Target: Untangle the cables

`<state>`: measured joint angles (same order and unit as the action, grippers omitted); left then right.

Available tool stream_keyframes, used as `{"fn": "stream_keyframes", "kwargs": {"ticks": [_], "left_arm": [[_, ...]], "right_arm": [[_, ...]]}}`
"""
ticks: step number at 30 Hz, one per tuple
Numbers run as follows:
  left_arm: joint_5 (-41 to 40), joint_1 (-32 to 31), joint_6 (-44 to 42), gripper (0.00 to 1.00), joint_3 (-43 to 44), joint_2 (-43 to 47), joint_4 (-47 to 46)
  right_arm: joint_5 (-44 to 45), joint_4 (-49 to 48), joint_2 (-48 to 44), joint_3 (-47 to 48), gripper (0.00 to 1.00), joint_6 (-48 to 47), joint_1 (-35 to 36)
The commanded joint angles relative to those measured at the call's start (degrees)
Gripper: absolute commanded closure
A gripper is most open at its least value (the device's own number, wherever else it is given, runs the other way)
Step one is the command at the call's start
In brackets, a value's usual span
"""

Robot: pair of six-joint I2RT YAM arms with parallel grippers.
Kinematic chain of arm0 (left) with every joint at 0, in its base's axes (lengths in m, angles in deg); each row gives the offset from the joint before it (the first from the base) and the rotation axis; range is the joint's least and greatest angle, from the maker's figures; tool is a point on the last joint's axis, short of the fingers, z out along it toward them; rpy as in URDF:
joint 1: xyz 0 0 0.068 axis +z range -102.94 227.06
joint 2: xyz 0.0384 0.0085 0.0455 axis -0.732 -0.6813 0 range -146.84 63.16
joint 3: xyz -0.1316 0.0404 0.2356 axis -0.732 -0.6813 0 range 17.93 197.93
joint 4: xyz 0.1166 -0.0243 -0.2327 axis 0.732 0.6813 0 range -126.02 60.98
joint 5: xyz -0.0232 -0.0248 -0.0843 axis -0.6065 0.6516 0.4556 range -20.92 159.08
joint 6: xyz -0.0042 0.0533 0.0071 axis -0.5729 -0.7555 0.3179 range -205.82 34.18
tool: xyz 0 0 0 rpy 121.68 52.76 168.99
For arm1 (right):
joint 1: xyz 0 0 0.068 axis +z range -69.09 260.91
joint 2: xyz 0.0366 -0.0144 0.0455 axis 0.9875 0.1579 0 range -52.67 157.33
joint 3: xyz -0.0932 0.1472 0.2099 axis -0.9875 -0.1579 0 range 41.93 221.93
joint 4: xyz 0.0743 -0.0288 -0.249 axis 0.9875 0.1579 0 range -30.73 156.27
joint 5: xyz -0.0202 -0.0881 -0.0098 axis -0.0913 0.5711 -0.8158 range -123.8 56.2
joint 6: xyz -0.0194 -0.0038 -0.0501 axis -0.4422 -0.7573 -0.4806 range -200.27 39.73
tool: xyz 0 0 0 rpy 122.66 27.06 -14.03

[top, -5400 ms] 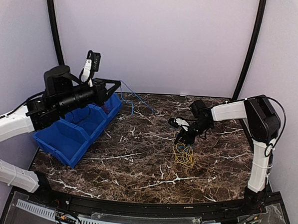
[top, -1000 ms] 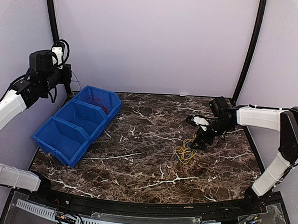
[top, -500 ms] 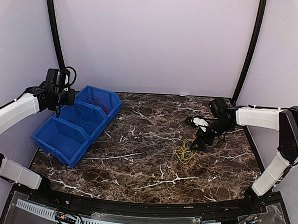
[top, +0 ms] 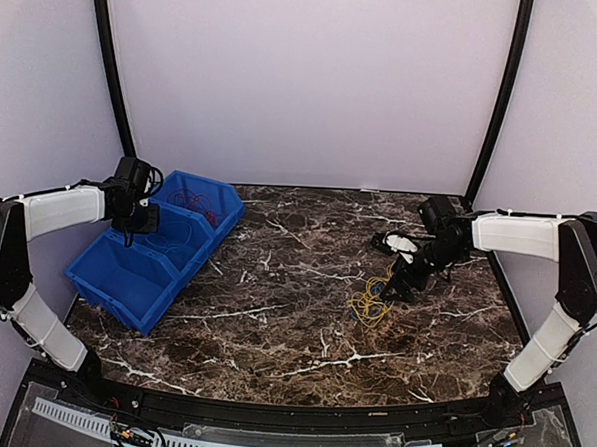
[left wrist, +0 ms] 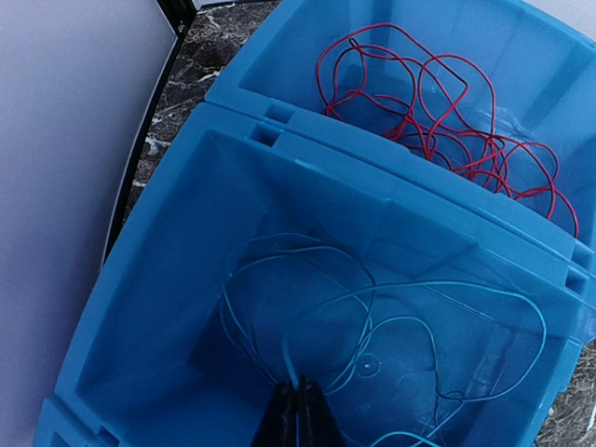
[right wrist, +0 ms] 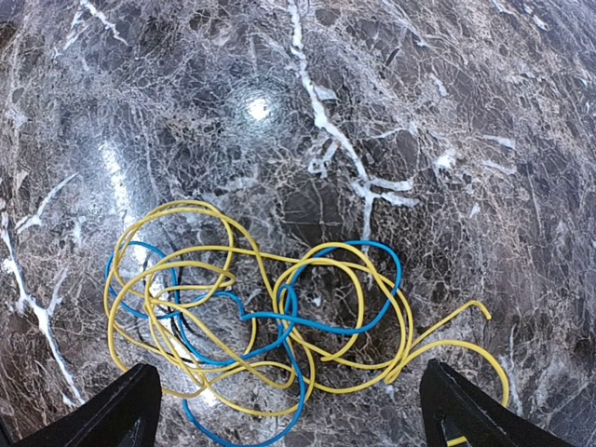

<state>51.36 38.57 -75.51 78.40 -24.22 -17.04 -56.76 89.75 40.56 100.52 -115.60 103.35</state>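
Observation:
A yellow cable (right wrist: 178, 203) and a short blue cable (right wrist: 373, 243) lie looped through each other on the marble table (top: 294, 313), right of centre. My right gripper (right wrist: 293, 405) hovers just above this tangle (top: 369, 305), open wide, one finger on each side. In the blue three-part bin (top: 164, 307) a red cable (left wrist: 438, 102) fills the far compartment. A long thin blue cable (left wrist: 372, 307) lies in the middle one. My left gripper (left wrist: 300, 410) hangs over that middle compartment, its fingers pressed together on the blue cable's end.
The bin sits at the table's left rear, close to the left wall and a black frame post (top: 112, 64). A second black post (top: 500, 104) stands at the back right. My right arm (top: 518, 235) reaches in from the right edge.
My left arm has swung down from high by the wall to over the bin's middle compartment, the blue cable with it. The right arm and the tangle have not moved in the last second.

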Motion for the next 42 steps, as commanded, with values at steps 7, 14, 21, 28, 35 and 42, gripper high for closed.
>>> {"fn": "stream_keyframes", "kwargs": {"ticks": [7,14,21,28,35,42], "left_arm": [[1.96,0.49,1.27,0.66,0.41,4.26,-0.18],[0.10,0.36,1.35,0.50,1.51,10.66,-0.05],[12.33,-10.06,-1.82,0.48,-0.74,18.63,-12.93],[19.75,-23.45,2.41,0.53,-1.59,15.02,-22.86],[23.91,-36.66,0.87,0.57,1.46,1.75,-27.88],[24.44,-47.75,0.33,0.61,10.50,-14.02,-27.94]], "right_arm": [[-0.84,0.61,0.80,-0.10,0.01,-0.44,-0.29],[3.12,-0.20,-1.42,0.33,0.01,-0.05,-0.87],[7.78,2.03,-6.13,6.05,0.01,-0.39,-3.29],[17.69,-8.17,-15.35,5.30,0.01,5.66,-5.49],[6.88,-3.79,-18.07,3.18,0.04,4.40,-7.06],[2.90,16.41,-11.81,1.45,0.08,-5.10,-7.09]]}}
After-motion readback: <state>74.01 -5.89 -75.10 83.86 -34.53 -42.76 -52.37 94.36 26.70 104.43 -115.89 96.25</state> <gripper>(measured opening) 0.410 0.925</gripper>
